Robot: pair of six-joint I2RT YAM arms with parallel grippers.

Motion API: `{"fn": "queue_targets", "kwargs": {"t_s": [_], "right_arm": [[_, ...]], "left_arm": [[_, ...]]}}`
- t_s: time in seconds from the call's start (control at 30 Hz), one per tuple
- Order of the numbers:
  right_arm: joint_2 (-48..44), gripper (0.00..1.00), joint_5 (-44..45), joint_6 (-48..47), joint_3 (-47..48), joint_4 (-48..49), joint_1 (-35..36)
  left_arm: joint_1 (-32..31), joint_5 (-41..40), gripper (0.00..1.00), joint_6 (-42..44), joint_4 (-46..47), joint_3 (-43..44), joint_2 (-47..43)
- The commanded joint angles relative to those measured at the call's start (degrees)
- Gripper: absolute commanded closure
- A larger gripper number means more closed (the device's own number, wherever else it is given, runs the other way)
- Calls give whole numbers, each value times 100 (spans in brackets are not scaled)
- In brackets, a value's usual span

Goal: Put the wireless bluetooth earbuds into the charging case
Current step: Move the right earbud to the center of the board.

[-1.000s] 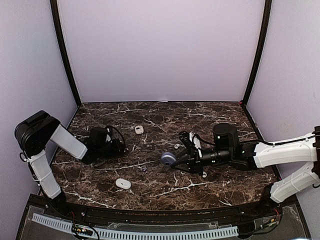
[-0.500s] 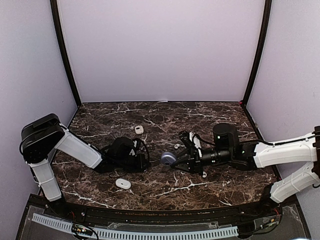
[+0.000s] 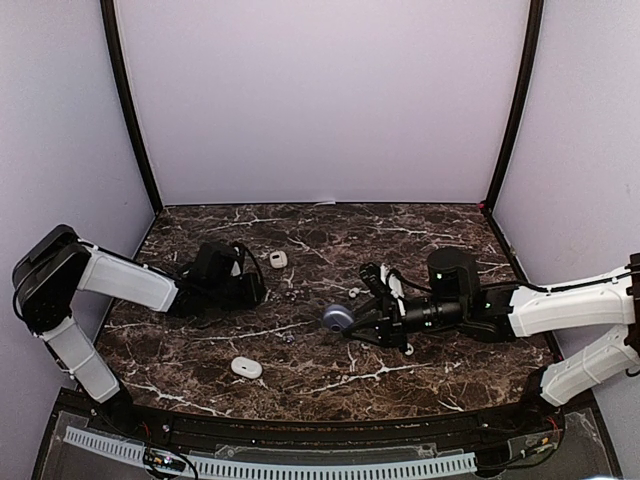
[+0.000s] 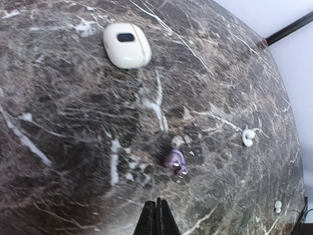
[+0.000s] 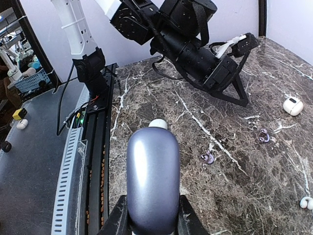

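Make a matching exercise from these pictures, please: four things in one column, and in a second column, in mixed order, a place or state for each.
Things
1. grey-blue case
2. left gripper
3. purple earbud
4. white earbud

Places or states
A. shut, holding nothing
B. lying on the table, just ahead of the left gripper
C. clamped in the right gripper
D. lying on the table, to the right of the purple earbud in the left wrist view

Pairs: 1-C, 2-A, 3-B, 4-D
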Motion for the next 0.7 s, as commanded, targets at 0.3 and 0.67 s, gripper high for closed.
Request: {"fn": "queue_targets", "kwargs": {"t_s": [0.3,0.67], "right_arm": [[-206,92,186,-15,16,84,-60],[-79,92,64,20,67,174,-64]], "left_arm": [[317,-329,99,1026,-403,1323,1379],[143,852,99,589,239,1321,1609]]}}
